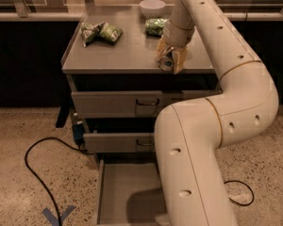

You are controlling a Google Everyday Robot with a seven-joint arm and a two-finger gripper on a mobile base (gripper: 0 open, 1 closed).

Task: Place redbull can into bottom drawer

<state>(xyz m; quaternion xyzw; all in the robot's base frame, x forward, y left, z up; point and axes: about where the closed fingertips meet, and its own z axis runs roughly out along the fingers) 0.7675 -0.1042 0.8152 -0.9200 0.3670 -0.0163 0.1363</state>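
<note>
My gripper (169,59) hangs over the right front part of the cabinet top (127,55). Its yellowish fingers (179,60) are closed around the redbull can (166,63), whose shiny silver end faces the camera. The can lies tilted between the fingers, at or just above the top surface. The bottom drawer (127,192) is pulled out at floor level, a shallow grey tray with a bare floor. My arm (198,145) covers its right part.
Two green snack bags (100,32) lie at the top's left, another (155,26) beside a white bowl (152,6) at the back. Two shut grey drawers with dark handles (147,102) sit above the open one. A black cable (37,164) loops on the floor left.
</note>
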